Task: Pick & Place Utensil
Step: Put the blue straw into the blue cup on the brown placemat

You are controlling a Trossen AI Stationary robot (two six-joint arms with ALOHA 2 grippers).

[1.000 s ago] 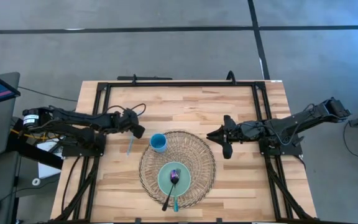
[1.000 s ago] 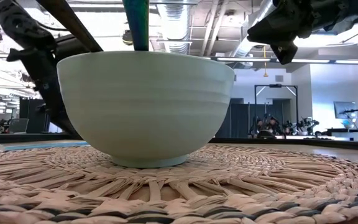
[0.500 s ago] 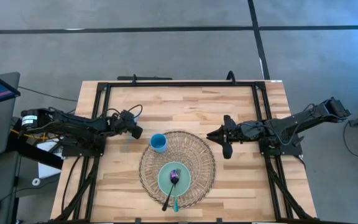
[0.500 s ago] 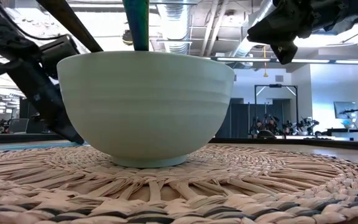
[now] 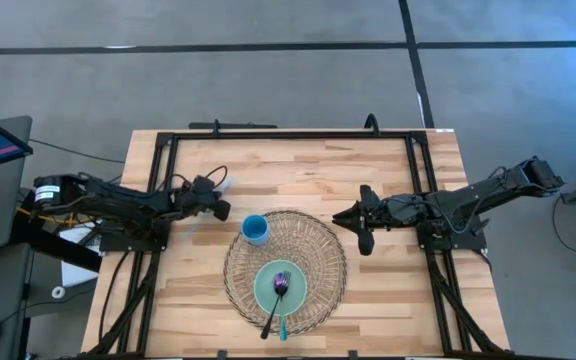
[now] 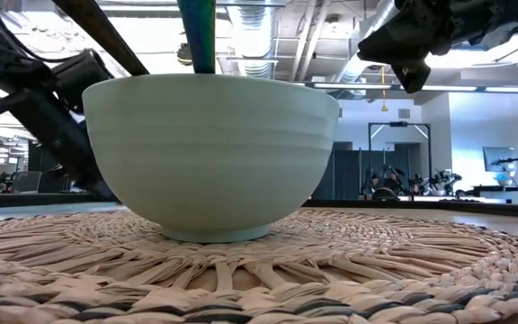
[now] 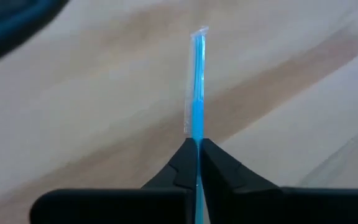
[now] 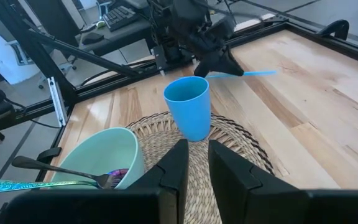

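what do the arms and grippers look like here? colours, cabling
Both arms are matte black with jointed segments. The left gripper has two flat, tapered black fingers; loose black cables loop over its wrist. The right gripper has matching wedge-shaped black fingers. No markings are readable.

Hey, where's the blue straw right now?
The blue straw is pinched in the left gripper, held above the bare wood on the table's left side, just beyond the blue cup.
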